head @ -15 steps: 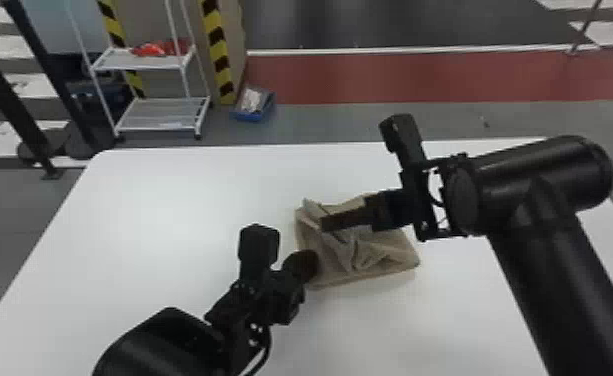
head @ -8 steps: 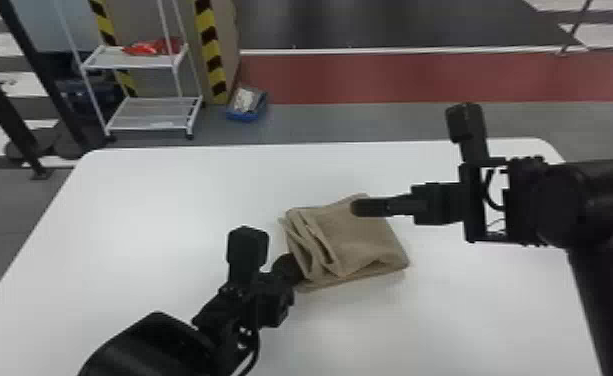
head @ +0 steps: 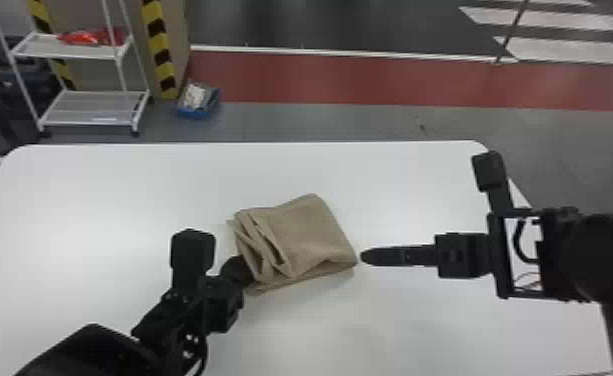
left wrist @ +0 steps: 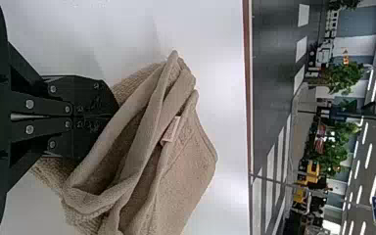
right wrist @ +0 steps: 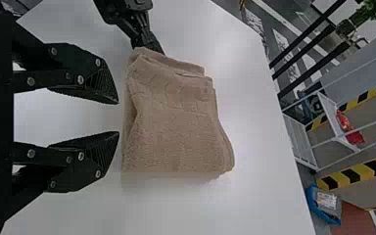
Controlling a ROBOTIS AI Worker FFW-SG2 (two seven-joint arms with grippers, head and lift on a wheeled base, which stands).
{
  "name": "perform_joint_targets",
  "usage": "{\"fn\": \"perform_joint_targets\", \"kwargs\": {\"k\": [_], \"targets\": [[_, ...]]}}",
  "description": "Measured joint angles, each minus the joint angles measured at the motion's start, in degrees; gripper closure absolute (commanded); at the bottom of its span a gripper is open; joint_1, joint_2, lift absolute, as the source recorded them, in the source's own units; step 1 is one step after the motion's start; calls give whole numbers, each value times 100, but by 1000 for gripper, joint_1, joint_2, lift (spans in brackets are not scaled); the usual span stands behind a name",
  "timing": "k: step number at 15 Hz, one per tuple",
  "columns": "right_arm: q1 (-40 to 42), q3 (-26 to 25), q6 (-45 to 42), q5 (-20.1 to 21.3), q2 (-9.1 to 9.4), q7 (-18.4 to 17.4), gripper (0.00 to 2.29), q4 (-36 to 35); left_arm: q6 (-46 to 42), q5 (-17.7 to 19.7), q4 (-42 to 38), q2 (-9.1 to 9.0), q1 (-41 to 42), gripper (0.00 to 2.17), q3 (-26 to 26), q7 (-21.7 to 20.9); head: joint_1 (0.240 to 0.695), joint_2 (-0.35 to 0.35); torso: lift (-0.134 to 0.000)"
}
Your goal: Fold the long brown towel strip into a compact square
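Left gripper (head: 240, 271) angled forward and rightward, fingers pressed together at towel's (head: 310, 235) left side; cannot tell whether cloth is pinched. Towel on table (head: 95, 200), nearly square, layered edges facing left; long axis unclear. Right gripper (head: 363, 256) points left, just beside towel, fingers spread.

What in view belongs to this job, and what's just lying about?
Job: brown towel; left gripper, at its edge; right gripper, open beside it; white table underneath.
Lying about: red bundle on the white rack; blue box on the floor.
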Motion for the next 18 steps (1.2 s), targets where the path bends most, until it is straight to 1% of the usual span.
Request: {"fn": "perform_joint_targets", "kwargs": {"k": [2,3,6,8,10,13,15,18], "targets": [[269,-7,-263,97,7,17,2128,-22,7,7,0,-1,-5,2142,1,0,695,-117,-125],[358,55,-515,166,30,11,2128,77,16,15,-1,0,-8,2142,6,0,695,-118,-125],[380,421,-1219,482,118,-13,2128,521,47,38,-17,22,-5,2142,6,-3,695,-101,-125],[214,607,-1431,651,209,-55,2128,884,86,56,-137,45,17,2142,12,-21,695,-90,-125],[8,768,-1606,748,256,-143,2128,1251,123,85,-266,56,39,2142,26,-30,695,-86,-125],[-301,921,-1877,964,388,-281,2128,1749,160,229,-554,76,167,2142,122,-61,695,-82,-125],[-527,973,-2051,1074,449,-370,2128,2084,276,330,-899,144,325,2142,250,-79,695,-79,-125],[-958,1085,-2273,1164,484,-538,2128,2648,526,394,-1499,256,616,2142,521,-103,695,-65,-125]]}}
